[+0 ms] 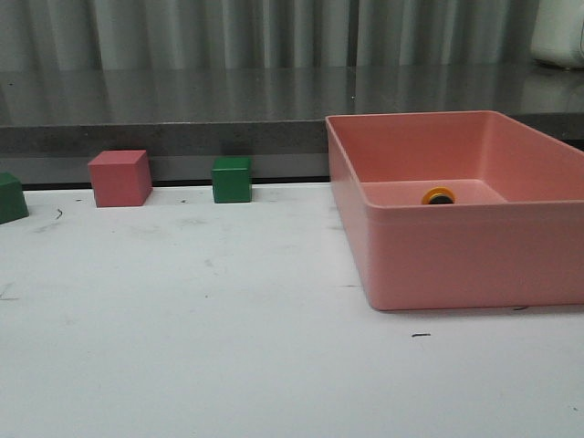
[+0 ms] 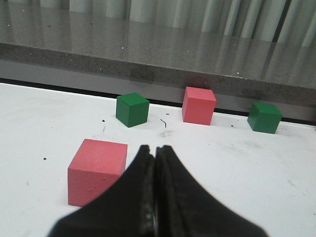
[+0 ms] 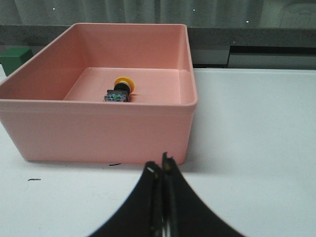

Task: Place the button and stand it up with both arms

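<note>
The button (image 3: 120, 90) lies on its side on the floor of the pink bin (image 3: 98, 129), yellow cap toward the far wall, black-and-bluish base toward me. In the front view only its yellow cap and black collar (image 1: 438, 195) show above the bin's front wall (image 1: 474, 255). My right gripper (image 3: 160, 165) is shut and empty, outside the bin, just in front of its near wall. My left gripper (image 2: 154, 149) is shut and empty above the white table, beside a pink cube (image 2: 96, 170). Neither arm shows in the front view.
Cubes stand along the table's back edge: a pink cube (image 1: 119, 178), a green cube (image 1: 232, 180) and another green one (image 1: 11, 198) at the left border. The left wrist view shows them as green (image 2: 132, 109), pink (image 2: 198, 105), green (image 2: 264, 117). A grey ledge (image 1: 182, 114) runs behind.
</note>
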Controlling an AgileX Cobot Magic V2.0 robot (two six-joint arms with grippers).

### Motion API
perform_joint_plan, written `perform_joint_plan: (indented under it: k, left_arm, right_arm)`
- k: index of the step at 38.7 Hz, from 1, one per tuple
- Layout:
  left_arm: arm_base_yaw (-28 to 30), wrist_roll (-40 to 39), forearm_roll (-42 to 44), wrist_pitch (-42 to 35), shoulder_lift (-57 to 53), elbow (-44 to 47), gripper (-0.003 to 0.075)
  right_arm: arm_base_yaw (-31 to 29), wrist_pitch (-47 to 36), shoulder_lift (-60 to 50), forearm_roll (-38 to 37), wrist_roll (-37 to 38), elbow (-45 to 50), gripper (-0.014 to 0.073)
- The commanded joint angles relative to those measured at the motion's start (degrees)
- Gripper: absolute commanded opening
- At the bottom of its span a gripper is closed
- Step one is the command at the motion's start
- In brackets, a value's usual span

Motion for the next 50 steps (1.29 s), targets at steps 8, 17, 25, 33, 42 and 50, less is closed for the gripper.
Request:
perform_joint_plan:
  k: [8, 17, 25, 33, 42, 50]
  left_arm:
    - [0.1, -0.5, -0.5, -4.9, -1.5, 0.6, -0.0020]
    - [0.1, -0.5, -0.5, -4.9, -1.5, 0.6, -0.0020]
    - [0.1, -0.5, -0.5, -4.9, -1.5, 0.6, -0.0020]
    - [0.1, -0.5, -0.5, -5.9, -1.5, 0.6, -0.0020]
    - [0.1, -0.5, -0.5, -8.6, -1.5, 0.6, -0.0020]
    - [0.1, -0.5, -0.5, -21.3, -1.5, 0.3, -0.0020]
  right_arm:
    - [-0.2, -4.1, -1.0, 0.0, -0.4, -0.3, -0.0070]
    - [-0.2, -4.1, -1.0, 0.0, -0.4, -0.3, -0.0070]
    - [-0.2, -4.4, -1.0, 0.0, -0.4, -0.3, -0.0070]
    - [-0.2, -4.3, -1.0, 0.0, -0.4, -0.3, -0.0070]
    - [-0.2, -4.5, -1.0, 0.3, -0.4, -0.3, -0.0070]
    - [-0.2, -7.6, -1.0, 4.5, -0.4, -1.4, -0.0070]
